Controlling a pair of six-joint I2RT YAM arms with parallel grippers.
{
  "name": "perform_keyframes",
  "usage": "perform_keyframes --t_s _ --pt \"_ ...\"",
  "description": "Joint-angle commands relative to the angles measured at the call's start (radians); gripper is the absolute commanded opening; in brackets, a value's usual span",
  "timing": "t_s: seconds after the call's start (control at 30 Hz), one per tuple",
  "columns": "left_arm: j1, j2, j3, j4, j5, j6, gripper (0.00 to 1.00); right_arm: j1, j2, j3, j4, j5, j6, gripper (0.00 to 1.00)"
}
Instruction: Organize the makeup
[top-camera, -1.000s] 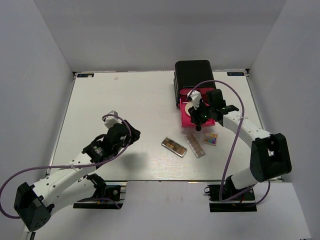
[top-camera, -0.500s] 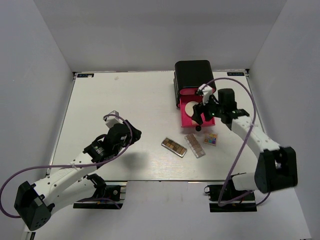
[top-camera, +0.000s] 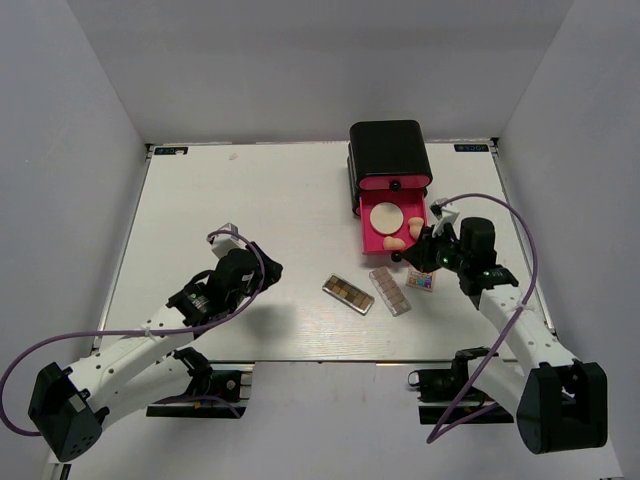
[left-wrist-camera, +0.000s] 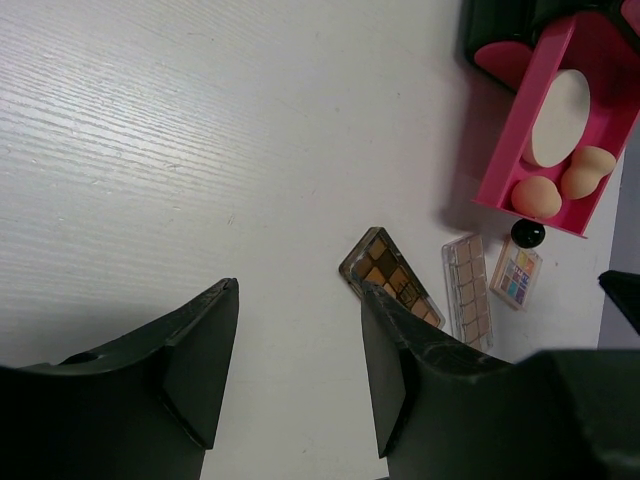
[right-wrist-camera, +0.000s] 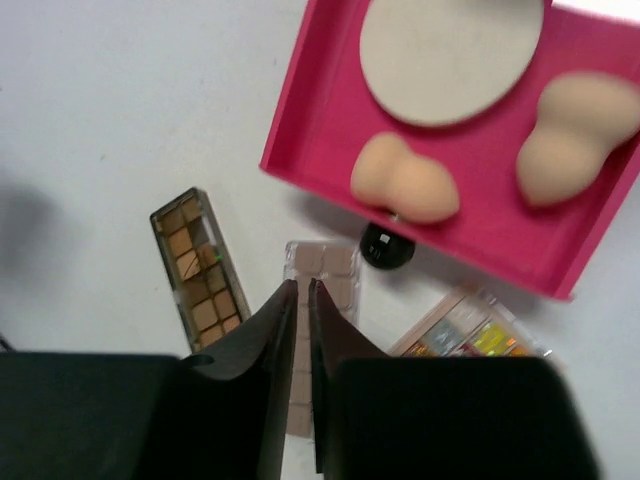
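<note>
The pink drawer (top-camera: 373, 240) stands pulled out of the black box (top-camera: 388, 150). It holds the round cream puff (top-camera: 386, 216) (right-wrist-camera: 450, 50) and two beige egg sponges (right-wrist-camera: 405, 180) (right-wrist-camera: 575, 135). On the table in front lie the brown palette (top-camera: 348, 294) (left-wrist-camera: 392, 280), the clear pinkish palette (top-camera: 389, 290) (right-wrist-camera: 325, 265) and the small multicolour palette (top-camera: 421, 279) (right-wrist-camera: 470, 335). My right gripper (top-camera: 418, 258) (right-wrist-camera: 301, 285) hovers shut and empty just in front of the drawer, over the clear palette. Far to the left, my left gripper (top-camera: 262, 268) (left-wrist-camera: 297, 290) is open and empty above bare table.
The drawer's black knob (right-wrist-camera: 387, 246) (left-wrist-camera: 527, 234) sticks out at its front, close to the palettes. White walls enclose the table (top-camera: 250, 200) on three sides. The arm bases sit at the near edge.
My right gripper has pulled back out of the drawer toward the near right and shut, uncovering the puff and both sponges. The left arm has not moved.
</note>
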Motion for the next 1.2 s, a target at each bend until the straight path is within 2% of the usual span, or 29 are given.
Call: perform_keyframes --t_s 0.0,0.13,0.43,0.53,0.63,0.77,0.97,1.17 --pt "-0.005 -0.020 -0.010 0.010 0.005 0.004 0.62 -0.025 -0.007 -0.015 -0.038 -0.034 0.089 0.17" --pt "-0.005 -0.022 -0.007 0.004 0.003 0.002 0.62 -0.040 0.034 -0.003 -0.038 -0.079 0.086 0.26" --pt "-0.005 -0.040 -0.004 -0.025 -0.006 -0.010 0.62 -0.077 0.273 0.031 -0.066 -0.097 0.119 0.25" --pt "-0.005 -0.049 -0.006 -0.031 -0.009 -0.013 0.62 -0.088 0.304 0.022 -0.033 -0.102 0.155 0.35" --pt "-0.005 -0.046 -0.004 -0.036 -0.011 -0.013 0.62 -0.094 0.304 -0.007 0.057 -0.103 0.201 0.47" --pt "-0.005 -0.037 0.005 -0.039 -0.008 -0.014 0.62 -0.102 0.307 -0.047 0.152 -0.099 0.274 0.53" --pt "-0.005 -0.017 0.024 -0.042 -0.005 -0.008 0.62 -0.106 0.349 -0.107 0.307 -0.097 0.397 0.54" --pt "-0.005 0.007 0.036 -0.033 0.000 -0.001 0.62 -0.103 0.361 -0.142 0.431 -0.093 0.448 0.55"
